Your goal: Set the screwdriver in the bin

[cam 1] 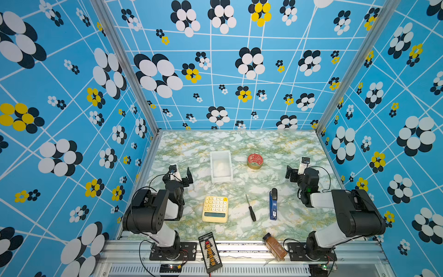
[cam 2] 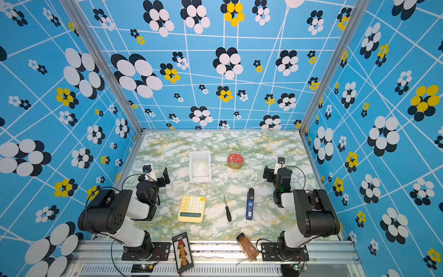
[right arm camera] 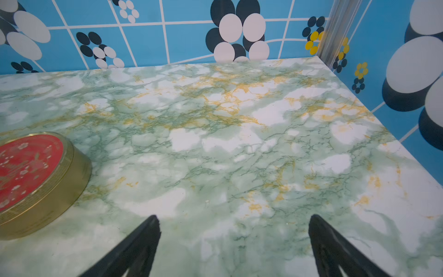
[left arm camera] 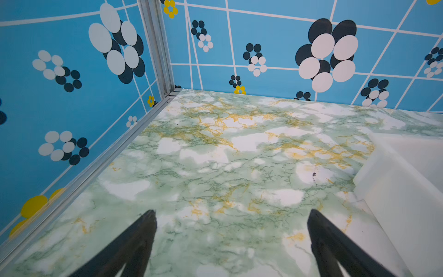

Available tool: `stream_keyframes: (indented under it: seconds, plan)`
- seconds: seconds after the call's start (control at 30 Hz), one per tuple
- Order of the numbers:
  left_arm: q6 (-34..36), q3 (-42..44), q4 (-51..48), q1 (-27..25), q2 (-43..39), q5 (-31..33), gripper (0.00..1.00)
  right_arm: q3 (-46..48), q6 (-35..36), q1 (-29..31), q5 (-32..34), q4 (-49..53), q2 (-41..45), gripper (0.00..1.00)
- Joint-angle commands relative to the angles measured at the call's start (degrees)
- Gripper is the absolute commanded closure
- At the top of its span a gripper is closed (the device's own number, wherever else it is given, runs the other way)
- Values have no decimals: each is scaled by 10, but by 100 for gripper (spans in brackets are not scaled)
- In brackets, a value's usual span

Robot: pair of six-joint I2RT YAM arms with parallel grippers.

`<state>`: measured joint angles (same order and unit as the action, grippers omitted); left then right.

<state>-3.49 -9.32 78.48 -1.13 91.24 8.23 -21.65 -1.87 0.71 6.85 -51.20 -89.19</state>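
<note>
Plausibly, the slim screwdriver (cam 1: pixel 250 208) could roll out of a shallow pinch, or the blue tool (cam 1: pixel 273 205) just beside it be seized instead. In both top views it lay flat, left of and nearer the camera than the spread, empty right pincer (cam 1: pixel 297 167). The left wrist view showed the left pincer (left arm camera: pixel 231 213) spread beside the bin (left arm camera: pixel 395 191); the right wrist view, its own pincer spread near a tin (right arm camera: pixel 31 172).
</note>
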Motion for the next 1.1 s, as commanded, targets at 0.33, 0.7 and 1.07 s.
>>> stream_keyframes:
  seconds: [0.33,0.7,1.07]
  plan:
    - [-4,5,16,5,3,7,1,-8,4,-3,-8,6,9,1]
    - [11,3,16,5,5,-41,1,-8,5,-3,-8,6,9,1]
    - [14,3,11,5,3,-43,1,-8,3,-4,-8,6,8,1]
